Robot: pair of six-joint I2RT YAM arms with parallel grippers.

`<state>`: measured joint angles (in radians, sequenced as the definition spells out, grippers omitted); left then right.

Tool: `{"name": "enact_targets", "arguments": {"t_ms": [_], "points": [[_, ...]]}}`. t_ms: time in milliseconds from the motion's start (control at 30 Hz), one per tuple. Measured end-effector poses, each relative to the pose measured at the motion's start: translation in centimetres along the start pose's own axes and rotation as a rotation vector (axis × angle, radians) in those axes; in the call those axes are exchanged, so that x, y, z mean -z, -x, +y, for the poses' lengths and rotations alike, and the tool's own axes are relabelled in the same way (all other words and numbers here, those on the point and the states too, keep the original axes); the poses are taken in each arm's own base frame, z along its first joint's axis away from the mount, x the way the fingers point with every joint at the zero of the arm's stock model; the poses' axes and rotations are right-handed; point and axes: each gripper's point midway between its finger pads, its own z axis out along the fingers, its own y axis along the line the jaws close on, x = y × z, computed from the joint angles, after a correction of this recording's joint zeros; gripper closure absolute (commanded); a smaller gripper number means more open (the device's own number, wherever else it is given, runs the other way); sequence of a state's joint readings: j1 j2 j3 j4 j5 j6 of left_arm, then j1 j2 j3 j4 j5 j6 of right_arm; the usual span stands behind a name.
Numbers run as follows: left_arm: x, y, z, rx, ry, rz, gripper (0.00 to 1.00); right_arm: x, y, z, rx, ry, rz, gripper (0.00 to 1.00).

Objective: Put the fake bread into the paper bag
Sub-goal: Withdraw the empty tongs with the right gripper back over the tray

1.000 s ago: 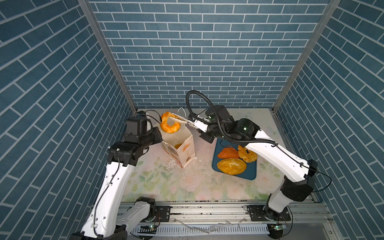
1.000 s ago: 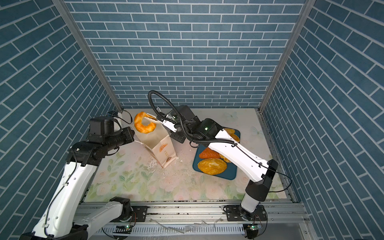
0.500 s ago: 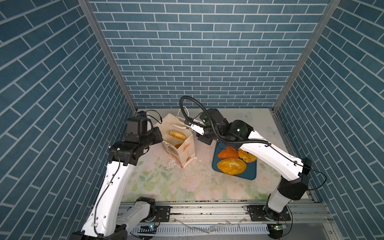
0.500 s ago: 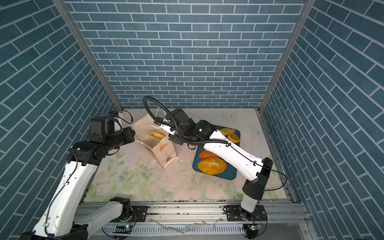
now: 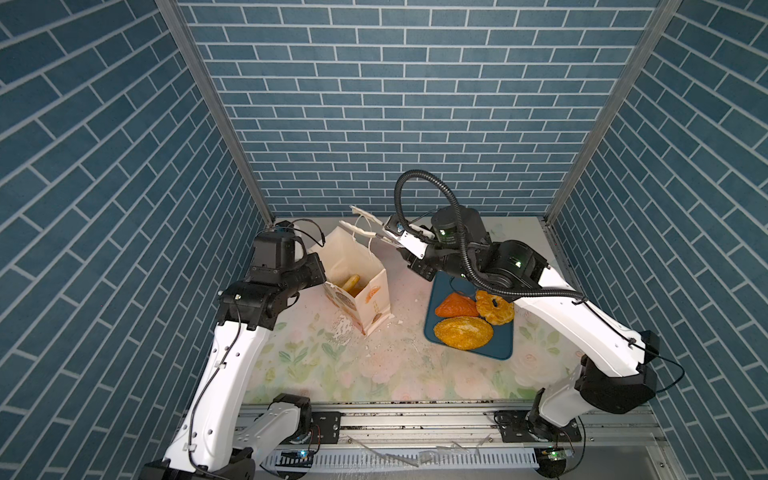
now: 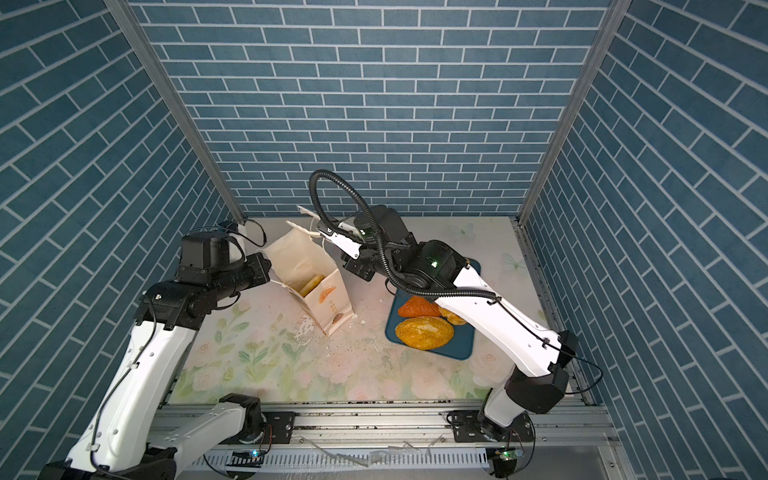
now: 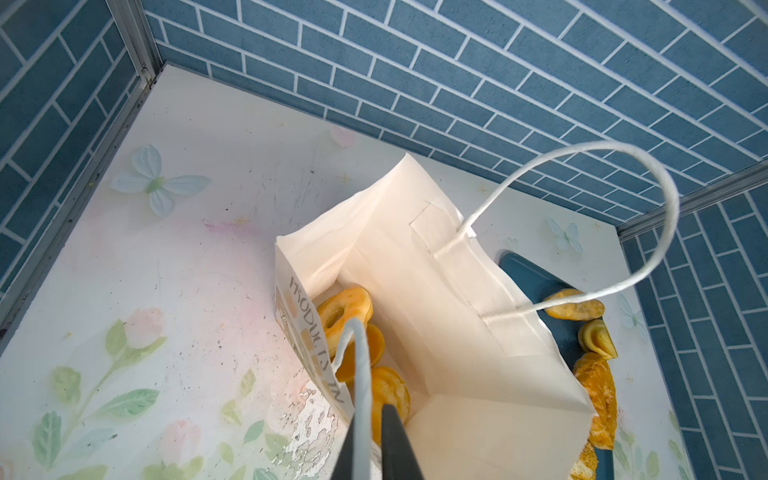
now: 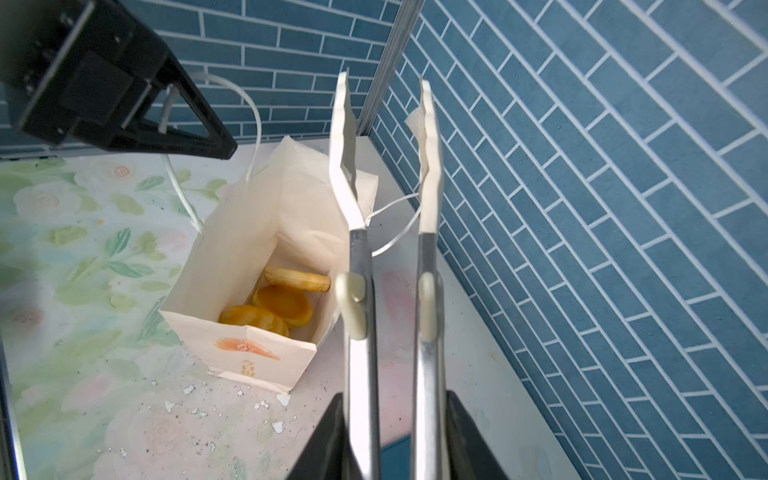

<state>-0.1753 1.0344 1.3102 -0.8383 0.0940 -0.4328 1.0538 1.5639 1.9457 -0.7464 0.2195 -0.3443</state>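
The paper bag (image 5: 360, 266) stands open at the back left of the table, with several pieces of fake bread (image 8: 282, 305) lying in its bottom. My left gripper (image 7: 370, 415) is shut on the bag's near cord handle (image 7: 360, 365) and holds that side up. My right gripper (image 8: 386, 415) is shut on metal tongs (image 8: 358, 257) with white tips. The tongs stand apart, hold nothing, and hover above the bag's far rim in both top views (image 5: 365, 222) (image 6: 311, 220). A reddish triangle (image 5: 456, 306), a ring (image 5: 494, 307) and a seeded oval loaf (image 5: 463, 332) lie on the tray.
The dark blue tray (image 5: 500, 353) sits to the right of the bag, under my right arm. White crumbs and flaked paint (image 5: 345, 332) litter the floral table near the bag's base. Blue brick walls enclose the back and both sides.
A second ago the tongs held a ring pastry over the bag. It has dropped inside, and the tongs have spread and pulled back up, empty. The left arm has not moved.
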Motion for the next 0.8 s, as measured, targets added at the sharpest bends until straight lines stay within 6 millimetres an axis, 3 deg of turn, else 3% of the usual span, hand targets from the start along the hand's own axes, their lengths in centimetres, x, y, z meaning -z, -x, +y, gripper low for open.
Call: {"name": "enact_targets", "arguments": {"t_ms": [167, 367, 533, 600, 700, 800], "points": [[0.0, 0.1, -0.1, -0.001, -0.006, -0.005, 0.88, 0.5, -0.6, -1.7, -0.045, -0.038, 0.003, 0.63], [-0.2, 0.1, -0.1, 0.000, -0.005, 0.001, 0.89, 0.7, -4.3, -6.0, -0.170, -0.139, 0.083, 0.62], [-0.2, 0.1, -0.2, 0.000, -0.008, 0.003, 0.88, 2.7, -10.4, -11.1, -0.350, -0.288, 0.209, 0.62], [-0.2, 0.1, -0.2, -0.001, -0.009, 0.002, 0.88, 3.7, -13.8, -12.7, -0.438, -0.345, 0.278, 0.62], [-0.2, 0.1, -0.3, -0.001, -0.014, 0.003, 0.88, 4.6, -19.2, -14.1, -0.570, -0.409, 0.396, 0.62], [-0.2, 0.1, -0.3, -0.001, -0.017, 0.003, 0.89, 4.9, -24.6, -14.1, -0.696, -0.431, 0.529, 0.62]]}}
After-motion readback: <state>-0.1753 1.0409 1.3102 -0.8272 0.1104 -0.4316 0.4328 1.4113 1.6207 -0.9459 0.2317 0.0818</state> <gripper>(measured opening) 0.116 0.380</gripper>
